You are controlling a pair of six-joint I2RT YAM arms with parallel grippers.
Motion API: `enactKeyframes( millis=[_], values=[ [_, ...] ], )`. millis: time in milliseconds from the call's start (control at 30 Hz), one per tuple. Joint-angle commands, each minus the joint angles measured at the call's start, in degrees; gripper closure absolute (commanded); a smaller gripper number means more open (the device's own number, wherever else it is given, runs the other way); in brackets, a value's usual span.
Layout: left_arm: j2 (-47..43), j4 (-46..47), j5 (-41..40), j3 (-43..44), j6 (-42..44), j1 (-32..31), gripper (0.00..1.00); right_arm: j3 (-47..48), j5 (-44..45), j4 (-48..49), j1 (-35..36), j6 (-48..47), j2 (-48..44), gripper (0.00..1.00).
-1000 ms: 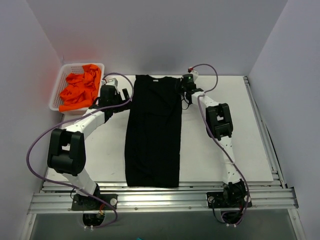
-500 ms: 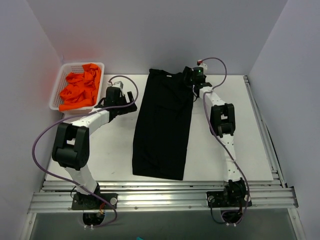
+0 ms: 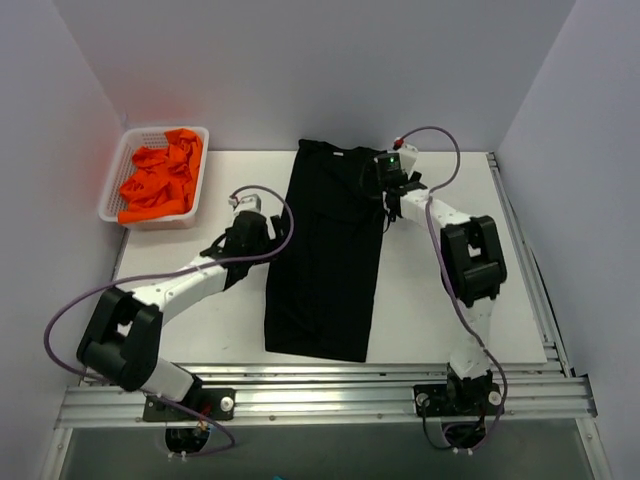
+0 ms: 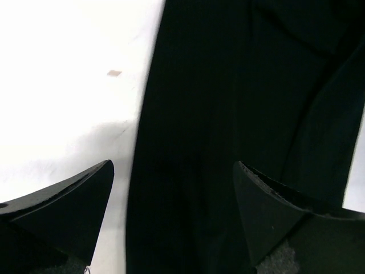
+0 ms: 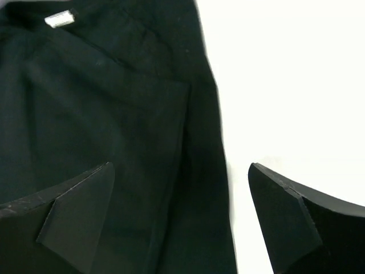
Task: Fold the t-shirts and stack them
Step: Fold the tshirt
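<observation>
Folding black shirt [image 3: 325,260], long strip on bench [image 3: 410,310]. Left gripper [image 3: 268,232] at its left edge, right gripper [image 3: 386,192] near collar [image 3: 322,147], both released, empty. Next likely: pinch hem corners, fold toward collar. Orange shirts [image 3: 160,178] in basket [image 3: 113,192].

- We saw the left arm [image 3: 185,285] and the right arm [image 3: 425,210], built of white links with bulky black joint housings.
- We noted a purple cable [image 3: 432,128] looping along each arm.
- A green light [image 3: 393,157] glowed on the right wrist.
- The left end effector [image 4: 173,165] and right end effector [image 5: 181,165] had matte black, wedge-shaped fingers [image 4: 68,205].
</observation>
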Motion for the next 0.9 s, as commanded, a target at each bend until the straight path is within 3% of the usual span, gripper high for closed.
enactKeyframes(
  millis=[0, 200, 433, 500, 733, 867],
  values=[
    [-7.18, -0.14, -7.40, -7.32, -5.35, -0.01, 0.06, -10.93, 15.90, -2.44, 3.06, 6.22, -13.66, 0.00],
    [-21.51, -3.64, -6.19, -16.76, -9.92, -2.29, 0.05, -32.23, 24.44, -5.88, 14.02, 18.98, -31.43, 0.00],
    [-31.88, -5.68, -2.94, -25.71, -14.49, -9.23, 0.08, -56.04, 19.97, -4.82, 28.09, 33.04, -48.20, 0.02],
    [-32.77, -4.98, -0.39, -26.78, -15.28, -10.90, 0.09, -58.09, 17.78, -5.17, 30.22, 35.34, -52.16, 0.03],
    [-35.23, -10.07, 0.23, -28.54, -18.18, -16.44, 0.12, -58.97, 22.95, -16.24, 37.61, 40.79, -61.85, 0.03],
    [-34.01, -8.06, 1.55, -30.74, -19.24, -18.03, 0.23, -59.15, 24.27, -18.79, 37.70, 41.58, -64.58, 0.03]
  ],
)
